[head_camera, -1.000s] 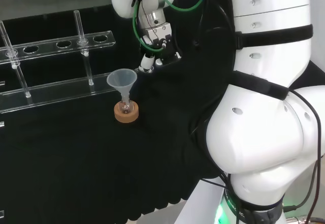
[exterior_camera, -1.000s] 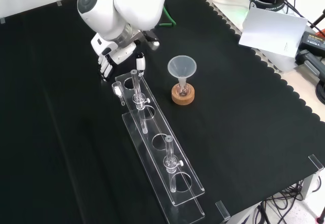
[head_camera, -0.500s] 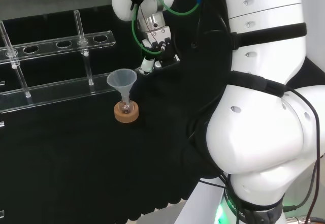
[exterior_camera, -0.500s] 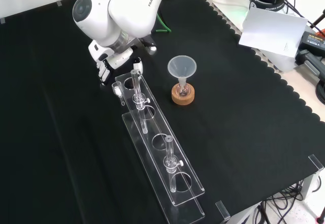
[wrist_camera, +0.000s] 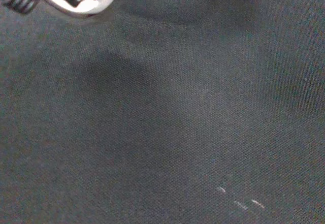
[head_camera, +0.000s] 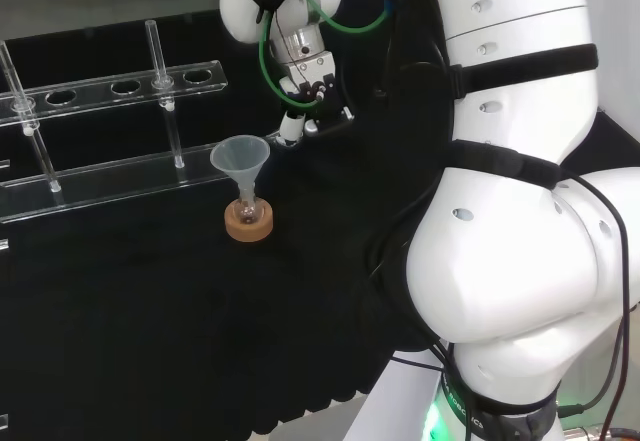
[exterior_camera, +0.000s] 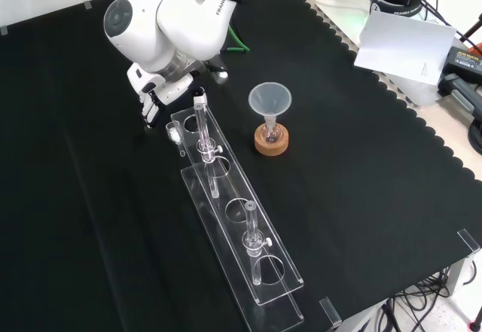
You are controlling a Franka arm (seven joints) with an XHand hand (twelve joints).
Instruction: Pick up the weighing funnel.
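**Weighing funnel (exterior_camera: 174,130) not yet being grasped**

The hand (exterior_camera: 154,98) is being held low over the cloth (exterior_camera: 361,196), fingers (exterior_camera: 151,108) relaxed and empty. What seems the weighing funnel is lying just beside the tube rack's (exterior_camera: 235,230) end. Grasping and lifting are being awaited.

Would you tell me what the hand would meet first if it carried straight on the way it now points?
Most likely the black cloth: the hand points down at it, and the wrist view shows bare cloth ahead. The clear rack seems off that line.
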